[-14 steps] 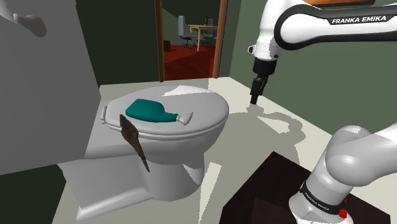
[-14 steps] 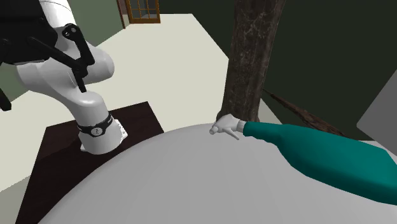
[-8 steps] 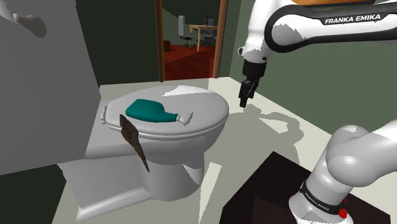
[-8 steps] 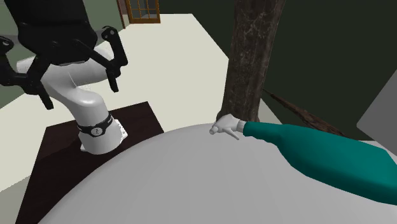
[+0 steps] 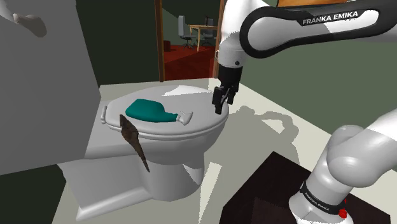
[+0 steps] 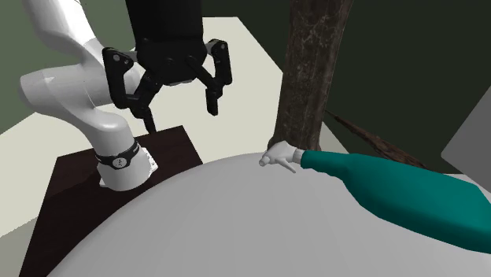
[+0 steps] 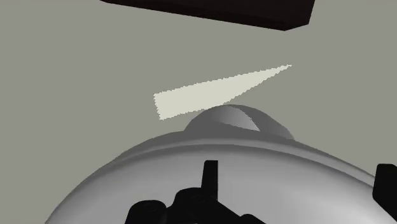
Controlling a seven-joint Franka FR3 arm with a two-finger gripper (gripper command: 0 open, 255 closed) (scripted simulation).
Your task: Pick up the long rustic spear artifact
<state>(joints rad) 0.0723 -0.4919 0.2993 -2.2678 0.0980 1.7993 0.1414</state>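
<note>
The spear (image 5: 135,141) is dark brown and rough, broad at its upper end and tapering to a thin tip. It leans against the toilet's side at the shoulder view's left. In the second exterior view a rough brown shaft (image 6: 313,71) rises behind the lid's far edge. My gripper (image 5: 221,102) hangs open above the lid's (image 5: 205,113) edge at the shoulder view's right, far from the spear. Its fingers stand apart with nothing between them (image 6: 181,118). In the wrist view the gripper (image 7: 298,184) looks down on the grey lid (image 7: 191,165).
A teal bottle (image 5: 149,111) with a white nozzle lies on the lid (image 6: 197,228), between gripper and spear; it is also close up (image 6: 401,189). My dark stand (image 5: 267,191) sits on the pale floor. A grey wall (image 5: 44,83) flanks the toilet. An open doorway (image 5: 191,38) lies behind.
The arm has swung toward the shoulder view's left, carrying the gripper from above the floor to above the lid's edge. The spear and bottle have not moved.
</note>
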